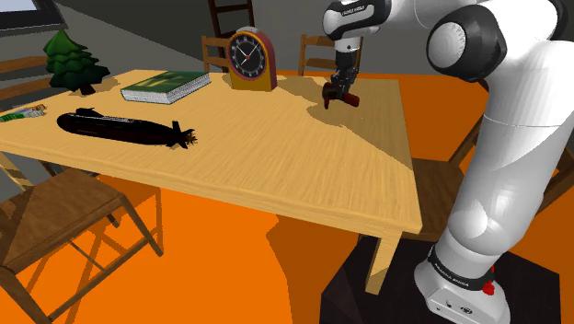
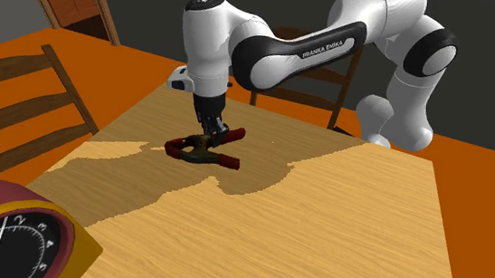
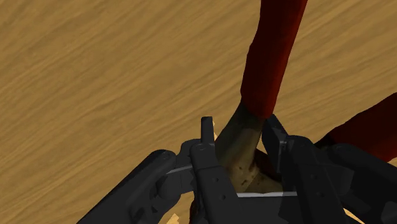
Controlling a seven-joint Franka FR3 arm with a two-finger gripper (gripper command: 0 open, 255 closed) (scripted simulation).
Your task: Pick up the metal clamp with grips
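The clamp (image 2: 201, 150) has a dull metal body and dark red grips, and it lies on the wooden table (image 2: 339, 222) near the edge closest to the arm's stand. My black gripper (image 2: 206, 138) comes straight down onto its middle. In the wrist view the two fingers (image 3: 207, 143) clasp the metal body (image 3: 245, 149) between them, and one red grip (image 3: 273, 57) runs away from the fingers. In the shoulder view the clamp (image 1: 338, 96) sits under the gripper (image 1: 342, 85) at the table's far right part. The gripper is shut on the clamp.
A red clock (image 1: 250, 59), a green book (image 1: 166, 86), a black submarine model (image 1: 124, 128) and a small green tree (image 1: 72, 61) stand on the table's left part in the shoulder view. Wooden chairs (image 1: 55, 216) surround the table. The floor is orange.
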